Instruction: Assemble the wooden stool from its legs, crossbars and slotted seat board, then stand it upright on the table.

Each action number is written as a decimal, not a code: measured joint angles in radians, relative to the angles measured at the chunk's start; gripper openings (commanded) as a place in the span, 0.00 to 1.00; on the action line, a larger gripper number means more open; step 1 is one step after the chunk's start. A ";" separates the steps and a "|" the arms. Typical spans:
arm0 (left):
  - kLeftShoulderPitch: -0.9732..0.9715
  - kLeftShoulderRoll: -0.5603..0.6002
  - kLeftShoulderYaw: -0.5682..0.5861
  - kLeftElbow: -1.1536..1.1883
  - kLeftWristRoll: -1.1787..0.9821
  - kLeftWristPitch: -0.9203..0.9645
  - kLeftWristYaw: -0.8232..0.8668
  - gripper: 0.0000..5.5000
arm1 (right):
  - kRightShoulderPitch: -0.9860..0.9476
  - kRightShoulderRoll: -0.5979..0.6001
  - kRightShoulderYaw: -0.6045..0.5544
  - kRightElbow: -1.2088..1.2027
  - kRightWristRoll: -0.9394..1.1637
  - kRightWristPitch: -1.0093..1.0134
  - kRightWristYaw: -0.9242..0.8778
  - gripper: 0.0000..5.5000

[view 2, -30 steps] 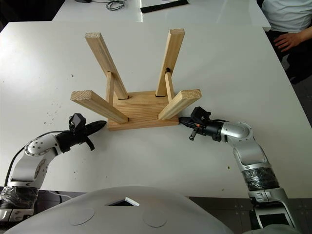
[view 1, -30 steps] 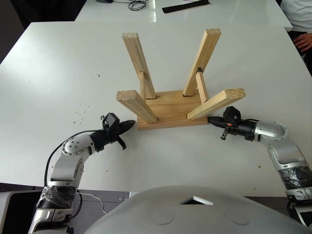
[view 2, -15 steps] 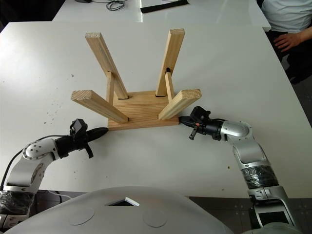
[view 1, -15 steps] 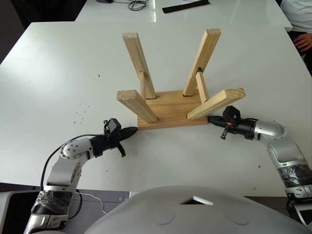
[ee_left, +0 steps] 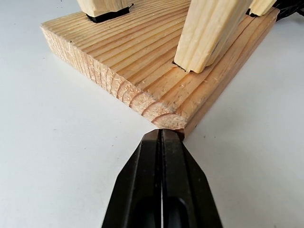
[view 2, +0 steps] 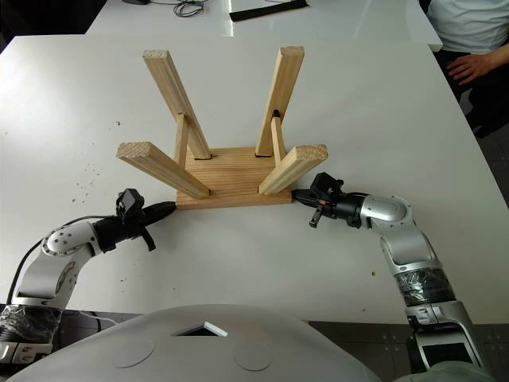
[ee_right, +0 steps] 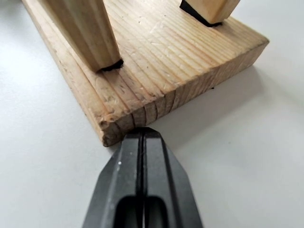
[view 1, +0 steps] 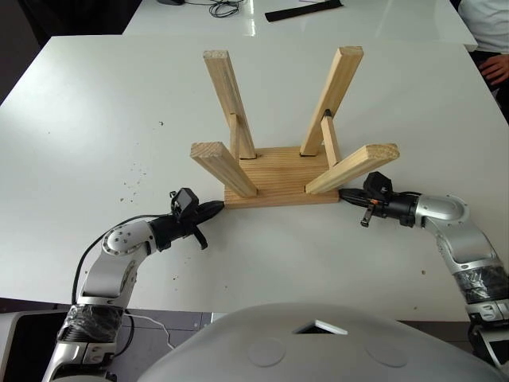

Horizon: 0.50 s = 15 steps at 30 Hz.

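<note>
- The stool point(view 1: 278, 151) sits upside down around the middle of the white table point(view 1: 87, 103). Its seat board point(view 1: 278, 179) lies flat on the surface and four legs point(view 1: 227, 95) splay upward.
- A thin crossbar point(view 1: 328, 142) shows right next to each far leg.
- The left gripper point(ee_left: 161, 134) is low on the table, fingers pinched together with nothing between them. Its tip is right up against the board's near-left corner.
- The right gripper point(ee_right: 142, 131) is the same deal: clamped on nothing, tip touching the board's edge by the near-right corner.
</note>
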<state>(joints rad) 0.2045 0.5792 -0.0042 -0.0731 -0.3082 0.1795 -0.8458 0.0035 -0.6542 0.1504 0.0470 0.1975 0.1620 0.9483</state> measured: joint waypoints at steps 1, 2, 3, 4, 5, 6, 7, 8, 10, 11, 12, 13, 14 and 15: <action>-0.012 -0.001 0.001 0.010 0.008 0.000 0.011 0.00 | 0.000 0.000 0.000 0.000 0.000 0.000 0.000 0.00; -0.020 -0.003 0.001 0.014 0.011 0.000 0.016 0.00 | 0.000 0.000 0.000 0.000 0.000 -0.001 0.000 0.00; -0.027 -0.009 -0.003 0.018 0.013 0.000 0.019 0.00 | -0.001 0.001 0.001 0.001 0.000 -0.002 0.000 0.00; -0.030 -0.018 -0.009 0.018 0.014 0.000 0.021 0.00 | -0.001 0.002 0.001 0.001 0.000 -0.004 -0.001 0.00; -0.030 -0.032 -0.019 0.015 0.015 0.000 0.023 0.00 | 0.000 0.003 0.001 0.002 -0.001 -0.004 -0.001 0.00; -0.029 -0.036 -0.019 0.014 0.016 0.000 0.027 0.00 | 0.000 0.003 0.001 0.002 -0.001 -0.005 -0.002 0.00; -0.027 -0.037 -0.020 0.010 0.017 0.001 0.029 0.00 | 0.001 0.003 -0.001 0.001 -0.001 -0.005 -0.003 0.00; -0.022 -0.037 -0.020 0.004 0.018 0.002 0.030 0.00 | 0.003 0.002 -0.001 0.000 -0.001 -0.005 -0.003 0.00; -0.011 -0.037 -0.021 -0.006 0.017 0.001 0.030 0.00 | 0.007 -0.002 -0.005 -0.002 -0.001 -0.005 -0.004 0.00; -0.007 -0.038 -0.021 -0.010 0.017 0.001 0.030 0.00 | 0.008 -0.005 -0.005 -0.003 0.000 -0.005 -0.004 0.00; -0.003 -0.038 -0.021 -0.013 0.017 0.001 0.030 0.00 | 0.009 -0.006 -0.005 -0.004 0.000 -0.005 -0.004 0.00; 0.001 -0.037 -0.021 -0.017 0.017 0.001 0.030 0.00 | 0.010 -0.007 -0.005 -0.006 0.000 -0.005 -0.003 0.00; 0.003 -0.037 -0.020 -0.020 0.017 0.001 0.030 0.00 | 0.011 -0.008 -0.005 -0.007 0.000 -0.004 -0.004 0.00; 0.004 -0.036 -0.020 -0.021 0.017 0.001 0.030 0.00 | 0.011 -0.008 -0.005 -0.009 0.000 -0.004 -0.004 0.00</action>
<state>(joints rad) 0.2087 0.5431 -0.0241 -0.0939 -0.2914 0.1804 -0.8162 0.0144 -0.6626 0.1451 0.0384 0.1970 0.1585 0.9442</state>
